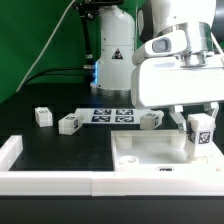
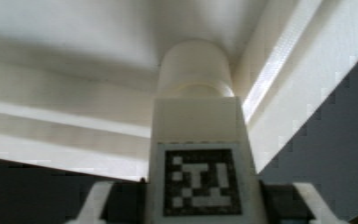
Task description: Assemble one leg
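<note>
my gripper (image 1: 200, 124) is clamped on the leg (image 1: 201, 136) above the white panel (image 1: 150, 157); i worry a slight tilt would jam it going in.

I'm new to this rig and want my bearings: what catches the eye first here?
First, the gripper, shut on one upright leg at the exterior view's right, over the large white square part. The wrist view shows that leg close up, with its tag toward the camera. Behind, three loose legs lie on the black table beside the marker board, two on the exterior view's left of it and one on its right.
</note>
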Available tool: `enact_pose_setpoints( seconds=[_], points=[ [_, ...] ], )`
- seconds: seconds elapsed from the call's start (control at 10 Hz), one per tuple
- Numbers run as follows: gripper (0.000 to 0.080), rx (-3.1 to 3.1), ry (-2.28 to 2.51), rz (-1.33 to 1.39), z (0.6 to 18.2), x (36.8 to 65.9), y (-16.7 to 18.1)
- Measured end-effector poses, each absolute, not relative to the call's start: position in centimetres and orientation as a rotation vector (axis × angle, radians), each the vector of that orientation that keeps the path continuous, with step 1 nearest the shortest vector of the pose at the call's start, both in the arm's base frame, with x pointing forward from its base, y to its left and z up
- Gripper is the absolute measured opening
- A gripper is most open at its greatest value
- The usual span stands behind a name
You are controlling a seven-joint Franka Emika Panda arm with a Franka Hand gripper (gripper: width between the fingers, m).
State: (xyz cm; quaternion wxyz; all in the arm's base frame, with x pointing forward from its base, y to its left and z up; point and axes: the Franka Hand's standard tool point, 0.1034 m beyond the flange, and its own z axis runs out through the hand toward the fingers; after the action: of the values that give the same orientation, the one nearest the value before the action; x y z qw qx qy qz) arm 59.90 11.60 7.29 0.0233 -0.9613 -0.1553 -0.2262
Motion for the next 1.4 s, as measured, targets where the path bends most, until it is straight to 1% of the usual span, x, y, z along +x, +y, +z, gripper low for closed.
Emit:
enact_pose_setpoints(
  seconds=[0.1,0.6,0.7,0.8,0.9,1.0,1.2,1.4],
  points=[
    [0.0292,-2.976,-0.48,-0.703,7.0,59.9,11.6],
    [0.0292,-2.969,-0.483,-0.742,7.0,60.1,11.6],
    [0.0456,-2.969,-0.483,-0.742,7.0,60.1,11.6],
    [0.0579,-2.969,-0.483,-0.742,7.0,60.1,11.6],
    [0.0579,-2.969,-0.483,-0.742,7.0,60.1,11.6],
    [0.0635,-2.969,-0.483,-0.742,7.0,60.1,11.6],
    [0.0645,-2.971,-0.48,-0.733,7.0,60.1,11.5],
    [0.0649,-2.979,-0.46,-0.711,8.8,60.6,11.2]
  ],
)
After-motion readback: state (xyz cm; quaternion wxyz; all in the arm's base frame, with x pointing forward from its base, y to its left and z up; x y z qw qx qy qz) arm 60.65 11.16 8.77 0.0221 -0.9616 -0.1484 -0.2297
